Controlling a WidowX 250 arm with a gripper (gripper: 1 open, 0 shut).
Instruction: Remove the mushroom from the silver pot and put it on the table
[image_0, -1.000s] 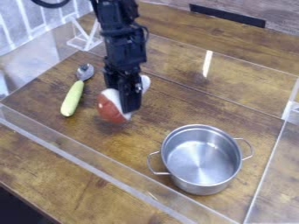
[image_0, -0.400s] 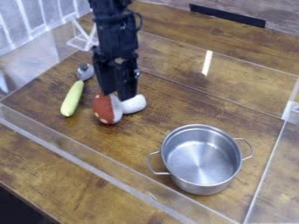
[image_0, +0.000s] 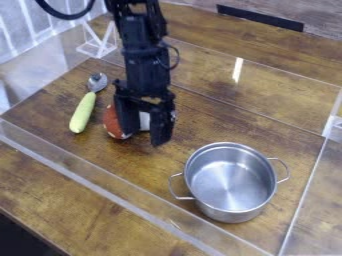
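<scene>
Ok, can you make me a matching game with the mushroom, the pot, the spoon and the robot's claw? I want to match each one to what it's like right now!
Things:
1. mushroom
2. silver pot
3. spoon
4. gripper

What it's like:
A. nothing inside it
B. open, pointing down
C. yellow-green handle, farthest left
D. lying on the table, partly hidden behind the gripper

Pairs: 1-D, 2-A, 3-C, 4-B

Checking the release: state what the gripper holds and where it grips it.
Nothing is held. The gripper is open, its fingers in front of the mushroom, which lies on the table.
</scene>
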